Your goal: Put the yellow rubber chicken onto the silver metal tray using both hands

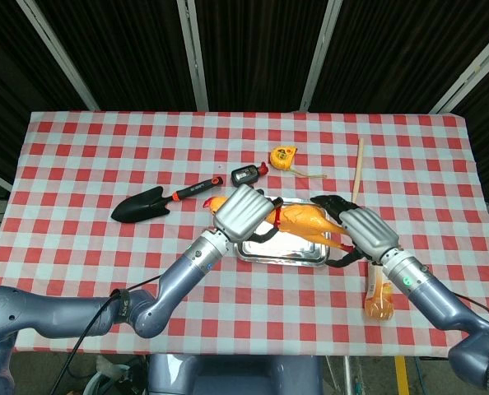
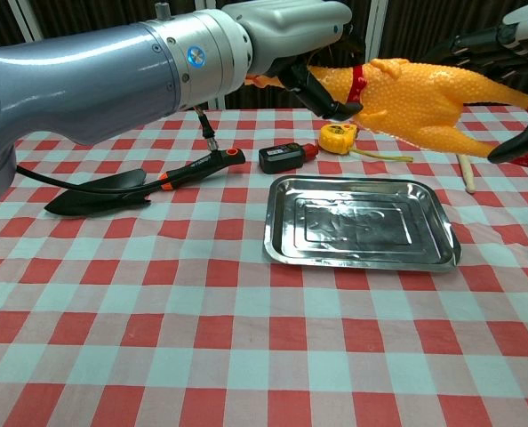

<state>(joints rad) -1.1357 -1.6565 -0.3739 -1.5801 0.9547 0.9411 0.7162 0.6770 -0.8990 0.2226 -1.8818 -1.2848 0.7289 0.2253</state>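
Note:
The yellow rubber chicken [image 2: 420,93] hangs in the air above the silver tray [image 2: 357,253], its head to the left and its legs to the right. My left hand [image 2: 282,22] grips its neck near the red collar; in the head view the left hand [image 1: 246,212] covers the chicken's [image 1: 302,220] head end over the tray [image 1: 261,249]. My right hand [image 1: 361,233] has come in at the leg end. Its fingers [image 2: 482,40] spread above the body and its thumb [image 2: 517,147] lies below, apart, with no firm hold visible.
A black trowel [image 2: 140,185] with an orange collar lies left of the tray. Behind the tray are a black device [image 2: 282,157], a yellow tape measure [image 2: 340,135] and a wooden stick [image 1: 356,173]. An orange drink bottle [image 1: 378,300] lies under my right forearm.

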